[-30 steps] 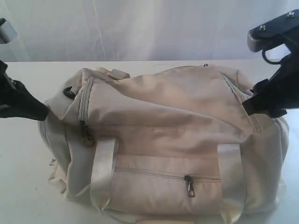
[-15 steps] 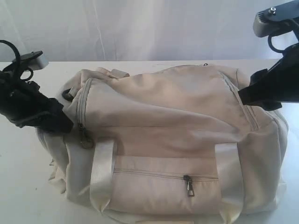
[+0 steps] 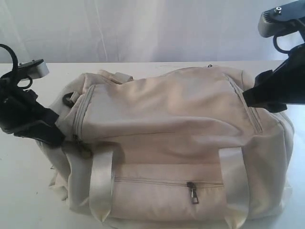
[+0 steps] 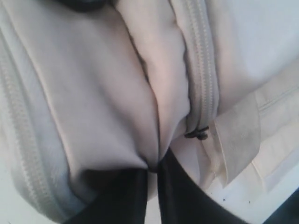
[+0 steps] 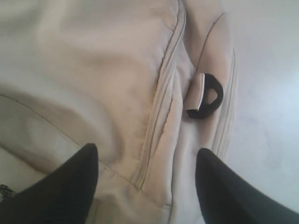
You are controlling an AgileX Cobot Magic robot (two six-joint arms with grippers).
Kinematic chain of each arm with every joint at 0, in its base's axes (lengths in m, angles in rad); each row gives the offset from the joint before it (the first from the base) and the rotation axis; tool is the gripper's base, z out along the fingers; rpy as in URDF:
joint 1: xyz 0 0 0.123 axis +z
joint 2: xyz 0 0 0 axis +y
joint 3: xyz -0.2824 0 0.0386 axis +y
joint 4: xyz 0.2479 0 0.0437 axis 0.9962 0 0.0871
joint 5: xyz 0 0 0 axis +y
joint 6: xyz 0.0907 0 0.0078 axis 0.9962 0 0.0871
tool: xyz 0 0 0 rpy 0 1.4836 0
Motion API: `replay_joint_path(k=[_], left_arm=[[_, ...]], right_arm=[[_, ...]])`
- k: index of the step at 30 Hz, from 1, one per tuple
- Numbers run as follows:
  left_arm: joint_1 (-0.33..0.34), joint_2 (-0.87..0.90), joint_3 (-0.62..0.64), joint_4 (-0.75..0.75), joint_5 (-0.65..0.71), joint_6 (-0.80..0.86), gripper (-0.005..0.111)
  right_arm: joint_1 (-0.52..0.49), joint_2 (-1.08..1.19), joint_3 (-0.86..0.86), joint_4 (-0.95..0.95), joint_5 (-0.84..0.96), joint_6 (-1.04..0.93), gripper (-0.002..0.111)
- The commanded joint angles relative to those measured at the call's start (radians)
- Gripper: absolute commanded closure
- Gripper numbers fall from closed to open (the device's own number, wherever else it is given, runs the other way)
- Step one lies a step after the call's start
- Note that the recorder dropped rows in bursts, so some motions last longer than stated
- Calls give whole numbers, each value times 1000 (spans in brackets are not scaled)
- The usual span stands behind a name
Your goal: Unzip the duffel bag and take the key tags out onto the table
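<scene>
L gripper (image 4: 156,164), at the 9 o'clock end of the duffel bag (image 3: 167,119), is closed. Its 2 fingers nip a fold of cream cloth just beside the main zip pull (image 4: 198,134), prob. to anchor that end for unzipping; the pull itself isn't held. R gripper (image 5: 147,150), at the bag's 3 o'clock end, is part open & empty, poised over the zip near the black strap ring (image 5: 208,95). Bag lies on the table (image 3: 24,191), zips look shut. Key tags not visible, presumably inside.

Looks like a robot lab: bare white table (image 3: 19,191), white curtain (image 3: 143,28) behind, black left arm (image 3: 24,119) and right arm (image 3: 281,90).
</scene>
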Motion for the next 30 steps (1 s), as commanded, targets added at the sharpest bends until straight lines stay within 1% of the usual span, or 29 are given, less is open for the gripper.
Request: replay_joint_path(k=[1, 5, 8, 11, 12, 13, 14, 15, 16, 17, 18, 19, 21, 23, 25, 27, 30], left_arm=[[2, -87, 58, 14, 99, -8, 107], [2, -166, 123, 14, 77, 3, 107], [2, -207, 146, 14, 46, 24, 107], [2, -222, 148, 7, 40, 21, 107], [2, -223, 148, -19, 40, 20, 107], [2, -223, 148, -30, 37, 22, 107], [2, -223, 148, -56, 18, 43, 107], [2, -223, 148, -68, 9, 58, 107], [2, -223, 148, -105, -13, 79, 107], [2, -223, 145, -121, -16, 79, 107], [2, -223, 128, -148, -8, 81, 107], [2, -223, 119, -149, 0, 83, 107], [2, -223, 97, -154, 25, 83, 107], [2, -223, 96, -174, 30, 83, 107], [2, -223, 96, -186, 46, 83, 107], [2, -223, 96, -203, 50, 83, 107], [2, -223, 96, -230, 58, 101, 107]], right_arm=[[-8, -8, -4, 7, -9, 7, 51], [-8, -8, -4, 32, -12, 7, 51], [-8, -8, -4, 77, -28, -1, 51], [-8, -8, -2, 172, -67, -101, 51], [-8, -8, -2, 301, -81, -242, 51], [-8, -8, -2, 411, -81, -336, 51], [-8, -8, -2, 663, -62, -546, 51], [0, -8, -2, 787, -44, -669, 51], [34, -1, -2, 985, -9, -871, 51], [60, 4, -2, 1062, -1, -964, 51], [120, 20, -2, 1143, -8, -1088, 52], [157, 33, -2, 1153, -26, -1120, 52], [287, 109, -2, 1138, -126, -1126, 54], [392, 200, -2, 1138, -201, -1184, 54], [467, 294, -2, 1138, -316, -1230, 54], [518, 367, -2, 1138, -417, -1243, 54], [561, 441, -2, 1138, -504, -1271, 54]])
